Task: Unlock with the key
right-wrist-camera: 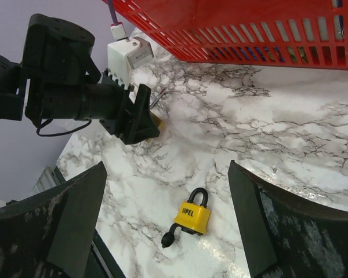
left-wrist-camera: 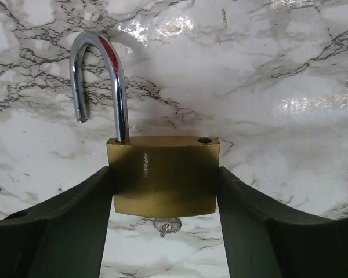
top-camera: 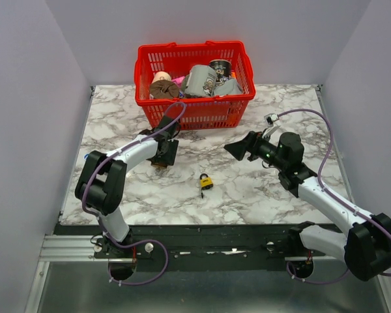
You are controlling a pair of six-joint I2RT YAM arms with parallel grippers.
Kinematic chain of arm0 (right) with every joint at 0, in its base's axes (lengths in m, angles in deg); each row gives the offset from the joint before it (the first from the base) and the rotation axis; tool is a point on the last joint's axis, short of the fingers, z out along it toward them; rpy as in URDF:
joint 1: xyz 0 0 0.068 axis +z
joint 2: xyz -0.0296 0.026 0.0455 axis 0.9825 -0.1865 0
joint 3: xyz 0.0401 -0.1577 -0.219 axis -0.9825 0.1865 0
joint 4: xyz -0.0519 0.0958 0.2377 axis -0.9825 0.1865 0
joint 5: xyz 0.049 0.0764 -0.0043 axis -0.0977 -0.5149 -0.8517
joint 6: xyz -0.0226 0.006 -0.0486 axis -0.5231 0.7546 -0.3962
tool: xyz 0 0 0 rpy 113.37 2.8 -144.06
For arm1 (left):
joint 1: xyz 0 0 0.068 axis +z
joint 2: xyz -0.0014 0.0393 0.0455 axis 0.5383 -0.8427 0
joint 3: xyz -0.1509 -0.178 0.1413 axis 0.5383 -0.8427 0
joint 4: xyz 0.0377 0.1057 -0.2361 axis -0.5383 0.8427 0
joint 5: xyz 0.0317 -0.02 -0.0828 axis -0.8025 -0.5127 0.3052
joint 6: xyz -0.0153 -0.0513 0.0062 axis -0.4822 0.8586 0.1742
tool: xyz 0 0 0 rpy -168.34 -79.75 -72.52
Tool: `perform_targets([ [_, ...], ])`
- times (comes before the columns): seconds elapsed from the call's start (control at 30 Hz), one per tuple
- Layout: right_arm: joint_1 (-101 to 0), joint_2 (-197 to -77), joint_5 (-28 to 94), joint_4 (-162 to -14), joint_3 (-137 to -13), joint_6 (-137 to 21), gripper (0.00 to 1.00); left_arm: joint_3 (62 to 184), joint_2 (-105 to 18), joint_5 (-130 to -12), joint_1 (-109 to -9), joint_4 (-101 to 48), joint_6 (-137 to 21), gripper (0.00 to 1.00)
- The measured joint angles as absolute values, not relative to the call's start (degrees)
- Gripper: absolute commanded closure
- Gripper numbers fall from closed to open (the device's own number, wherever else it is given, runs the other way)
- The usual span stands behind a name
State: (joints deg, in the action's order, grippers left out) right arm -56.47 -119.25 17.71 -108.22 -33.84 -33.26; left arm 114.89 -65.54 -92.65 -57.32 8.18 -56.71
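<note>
My left gripper (top-camera: 161, 158) is shut on the body of a brass padlock (left-wrist-camera: 162, 174), low over the table in front of the basket. Its steel shackle (left-wrist-camera: 98, 81) is swung open. The small grey metal key (left-wrist-camera: 166, 225) sticks out of the bottom of the brass body, with only its round head showing. A small yellow-and-black padlock (top-camera: 206, 182) lies on the marble at the centre, its shackle closed. It also shows in the right wrist view (right-wrist-camera: 192, 216). My right gripper (top-camera: 236, 149) is open and empty, raised above and to the right of it.
A red basket (top-camera: 189, 104) full of assorted items stands at the back centre, just behind the left gripper. A black flap (right-wrist-camera: 169, 237) hangs from the yellow padlock's bottom. The left arm's gripper (right-wrist-camera: 130, 116) shows in the right wrist view.
</note>
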Motion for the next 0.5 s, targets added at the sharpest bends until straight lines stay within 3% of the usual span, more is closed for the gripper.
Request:
perform_targets([
  [0.5,-56.49,-119.25,17.71,-108.22,-33.84,-33.54,0.05,114.93,-68.91,-83.45,-54.98,7.74,-55.57,1.0],
])
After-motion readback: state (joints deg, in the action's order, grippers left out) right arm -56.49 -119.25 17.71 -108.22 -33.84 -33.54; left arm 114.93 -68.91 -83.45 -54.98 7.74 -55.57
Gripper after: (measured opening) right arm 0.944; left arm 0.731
